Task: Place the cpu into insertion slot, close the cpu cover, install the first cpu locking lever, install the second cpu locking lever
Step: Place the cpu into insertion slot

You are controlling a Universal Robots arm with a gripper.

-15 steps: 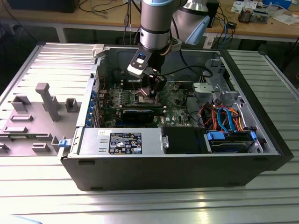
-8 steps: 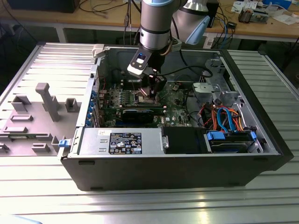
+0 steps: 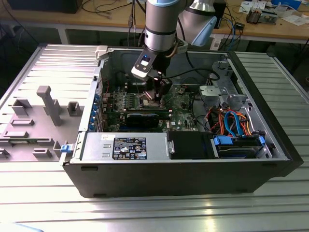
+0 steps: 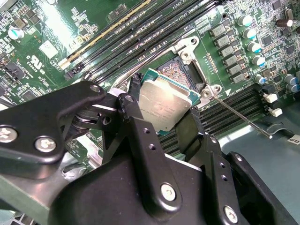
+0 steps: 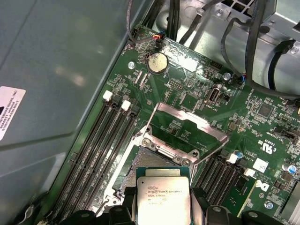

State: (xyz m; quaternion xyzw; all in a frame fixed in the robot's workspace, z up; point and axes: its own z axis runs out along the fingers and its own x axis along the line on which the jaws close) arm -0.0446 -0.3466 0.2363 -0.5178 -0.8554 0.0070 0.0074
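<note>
While the arm's black two-fingered gripper (image 4: 161, 112) is clamping its fingers (image 4: 136, 101) on opposite edges of the small flat square cpu with a dull silver-grey metal top (image 4: 166, 98), the chip is hanging over the insertion slot (image 4: 178, 70), a square socket with a dark centre and silvery rim on the green circuit board (image 5: 243, 117). Part of the socket's contacts is showing beyond the chip's edge. The thin silvery metal cpu cover frame (image 5: 183, 114) is standing swung up off the socket. A thin silvery wire locking lever (image 4: 239, 115) is lying swung out across the long black memory slots (image 4: 140, 33). Seen from the exterior view, the arm is reaching down into an open black computer case (image 3: 193, 179) that is resting on a ribbed metal table (image 3: 145, 212).
</note>
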